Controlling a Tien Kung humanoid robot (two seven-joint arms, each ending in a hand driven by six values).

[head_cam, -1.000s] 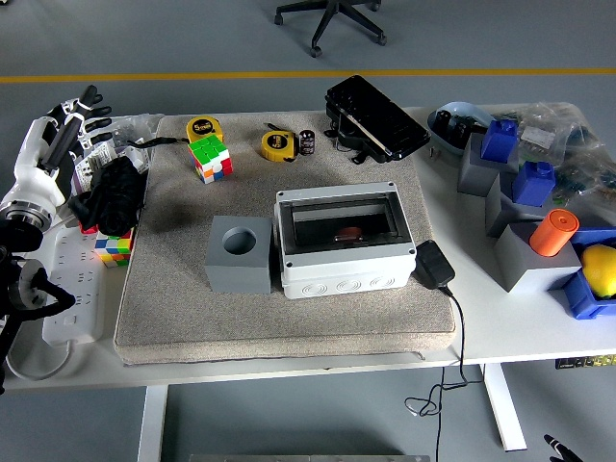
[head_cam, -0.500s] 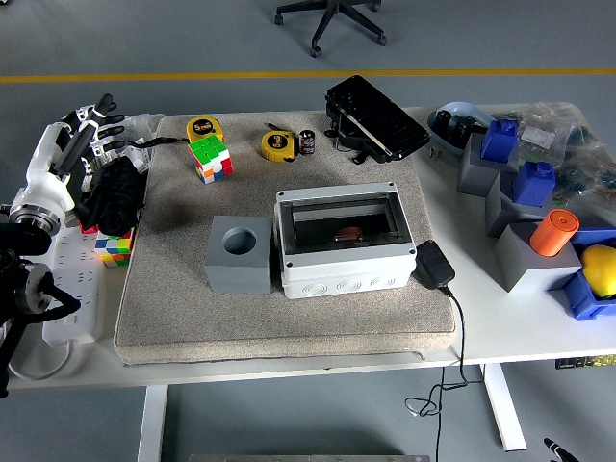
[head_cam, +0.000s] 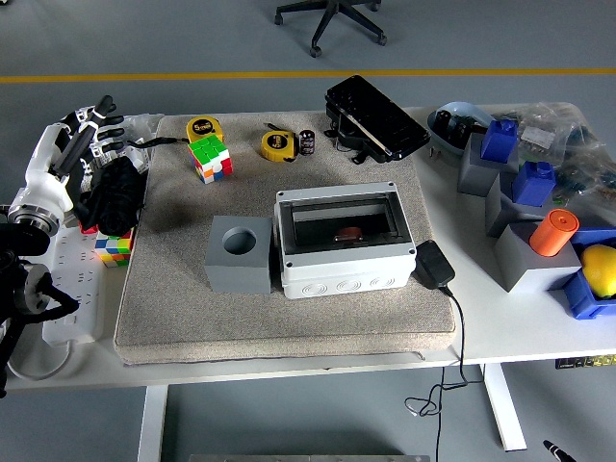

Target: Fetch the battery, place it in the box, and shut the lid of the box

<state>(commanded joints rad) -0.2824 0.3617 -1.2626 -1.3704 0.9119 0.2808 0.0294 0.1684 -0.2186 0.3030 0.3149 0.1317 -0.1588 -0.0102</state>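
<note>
Across the white table (head_cam: 289, 371) lies a grey felt-like mat (head_cam: 173, 308), and near its middle sits the pale grey plastic box (head_cam: 342, 274). Its top looks like a clear pane in a pale frame lying flat, though I cannot tell for certain whether that is a lid seated shut. A small reddish-brown thing (head_cam: 348, 232) shows inside it; what it is I cannot make out. A grey block with a round hole (head_cam: 239, 255) stands touching the box's left side.

Over the table's left edge the robot's left hand (head_cam: 87, 130) hangs with its black fingers (head_cam: 100, 108) spread apart and holding nothing. It is level with the far part of the mat. No right hand can be made out.

The small black cylinder with a silvery top (head_cam: 307, 142), which I take for the battery, stands outside the box on the far part of the mat. It is just beside a yellow tape measure (head_cam: 278, 145), and its long axis looks upright.

From the left hand's fingers the battery lies well off to the right, at about the same depth. A coloured puzzle cube (head_cam: 211, 159) and the tape measure sit between them. The box lies nearer the robot than the battery and a little to its right. By my judgement the left hand is the one placed to reach it, sweeping rightward above the cube.
</note>
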